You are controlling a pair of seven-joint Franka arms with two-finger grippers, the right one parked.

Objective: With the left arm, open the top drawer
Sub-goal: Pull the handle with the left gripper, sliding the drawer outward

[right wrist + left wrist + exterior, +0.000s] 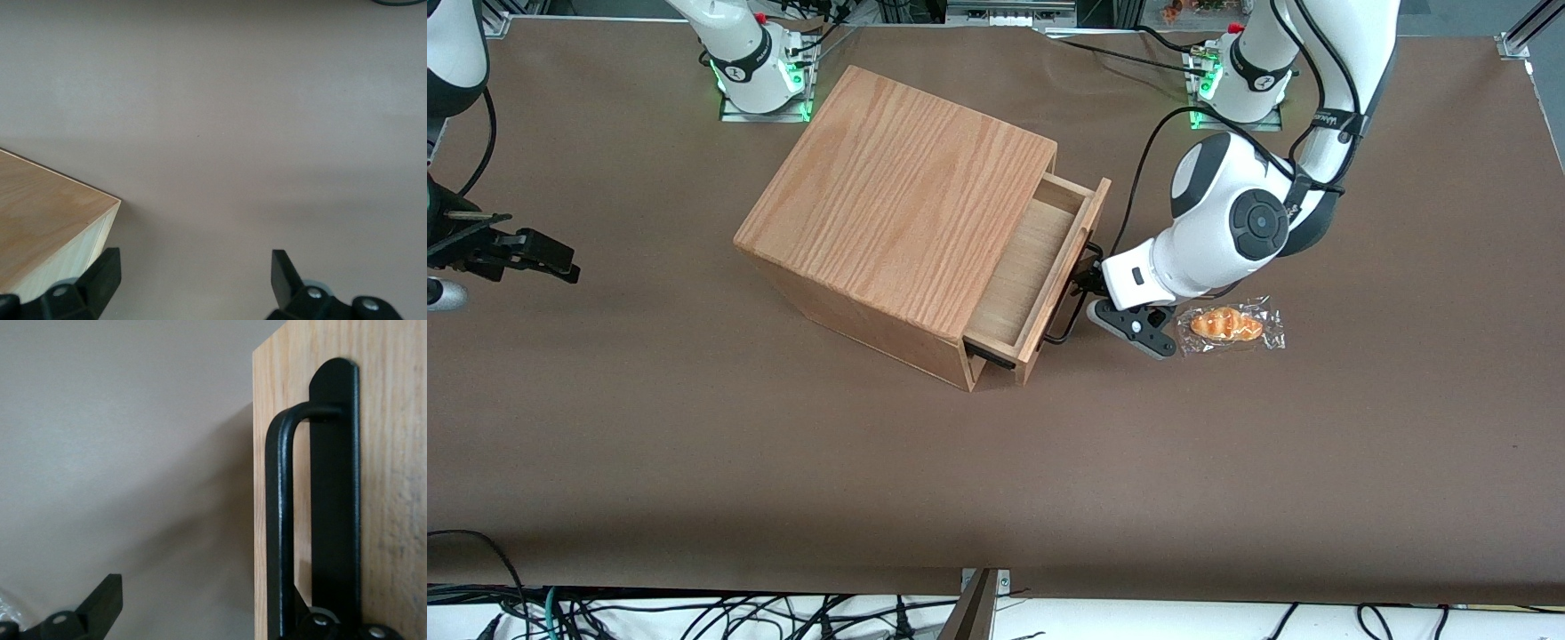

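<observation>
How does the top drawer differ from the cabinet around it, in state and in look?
The top drawer is pulled partly out and shows a pale, smooth inside; the cabinet shows a closed top with strong oak grain. The drawer carries a thin black handle, with the left arm's hand at it; the cabinet's top is bare. Both are light wood.

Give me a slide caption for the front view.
Left arm's end effector at the handle of the partly open top drawer.
</observation>
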